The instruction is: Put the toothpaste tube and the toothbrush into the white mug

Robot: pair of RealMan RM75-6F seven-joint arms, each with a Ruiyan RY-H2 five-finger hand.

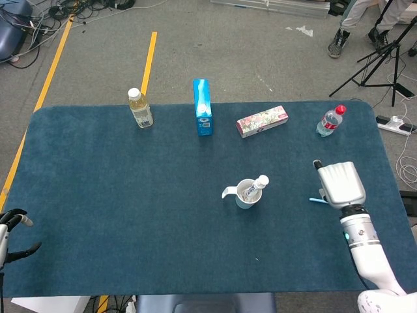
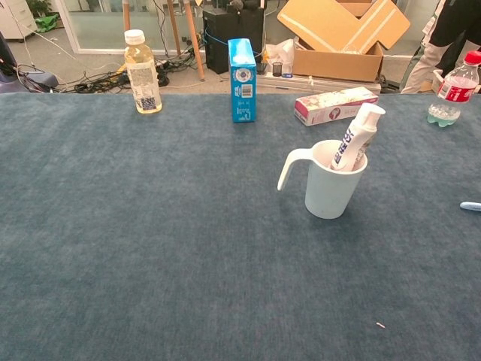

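Toothbrush next, right hand nearest

Your right hand (image 1: 340,184) hovers over the slim light-blue toothbrush (image 1: 317,200) lying lengthwise on the blue worktop (image 1: 130,195), right of the white plastic mug (image 1: 246,193); finger spread unclear

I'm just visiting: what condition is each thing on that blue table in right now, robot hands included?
toothpaste tube: standing tilted in the mug, cap up
white mug: upright, handle to the left
toothbrush: lying flat on the table, outside the mug
yellow-drink bottle: upright, capped
red-cap bottle: upright, capped
blue carton: standing on end
floral box: lying on its side
right robot hand: above the toothbrush, holding nothing visible
left robot hand: at the table edge, fingers apart
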